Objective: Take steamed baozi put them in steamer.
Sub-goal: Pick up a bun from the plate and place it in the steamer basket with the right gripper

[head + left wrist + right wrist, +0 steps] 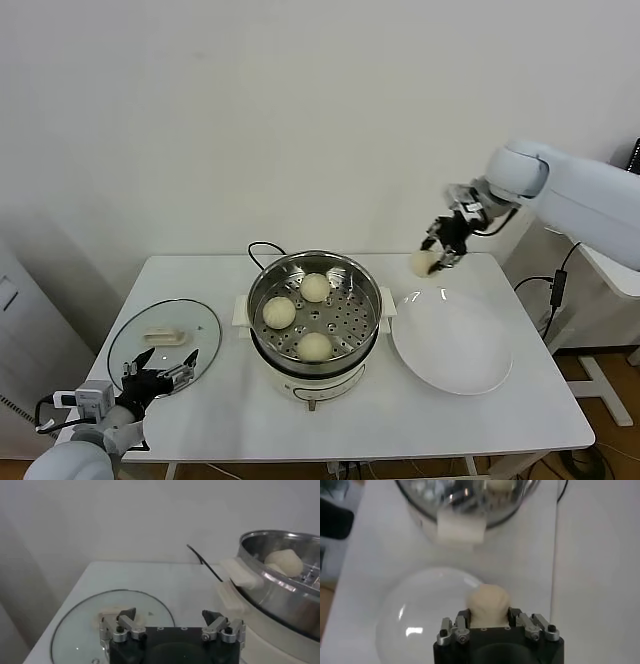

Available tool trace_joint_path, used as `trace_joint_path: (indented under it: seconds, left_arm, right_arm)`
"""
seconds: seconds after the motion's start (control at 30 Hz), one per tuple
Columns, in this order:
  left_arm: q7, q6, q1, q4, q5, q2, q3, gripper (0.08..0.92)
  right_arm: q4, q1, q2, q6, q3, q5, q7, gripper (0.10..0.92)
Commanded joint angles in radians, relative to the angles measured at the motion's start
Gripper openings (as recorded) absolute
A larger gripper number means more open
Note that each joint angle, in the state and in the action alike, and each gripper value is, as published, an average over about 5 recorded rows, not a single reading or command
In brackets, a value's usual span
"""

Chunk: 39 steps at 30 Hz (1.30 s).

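Right gripper point(437, 258) clamped on last baozi point(424, 263) above plate point(452, 345); left gripper point(160, 370) wide, idle; soft bun liable to slip short of steamer point(262, 300).

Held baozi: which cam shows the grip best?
Right wrist view: the baozi sits large between the right gripper fingers, above the plate. Head view shows it small, far off. Left wrist view misses it.

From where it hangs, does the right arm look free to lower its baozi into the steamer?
Probably yes: the right gripper holds the baozi clear above the table; the steamer is open, its glass lid aside, with free tray space between three buns.
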Motion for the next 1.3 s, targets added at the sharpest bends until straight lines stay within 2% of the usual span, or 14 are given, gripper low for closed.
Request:
trace_joint_path:
  seconds: [0.03,0.4,0.73,1.3]
  left_arm:
    - [-0.001,-0.001,-0.001,0.0,-0.001,0.0,0.0,0.823]
    - [-0.001,-0.004,-0.001,0.0,-0.008,0.0,-0.004,0.823]
    - [-0.001,-0.005,-0.001,0.002,-0.015,0.001,-0.01,0.823]
    - [-0.001,-0.006,0.0,0.004,-0.017,-0.002,-0.013,0.823]
  right_arm:
    - [0.145,0.171,0.12,-0.179,-0.173,0.221,0.108,0.477]
    - [0.175,0.04,0.206,-0.292,-0.156,0.28,0.265,0.475]
    - [0.101,-0.073,0.277,-0.316,-0.143,0.24,0.309,0.475]
    - [0.09,-0.146,0.286,-0.342,-0.124,0.208,0.355,0.48]
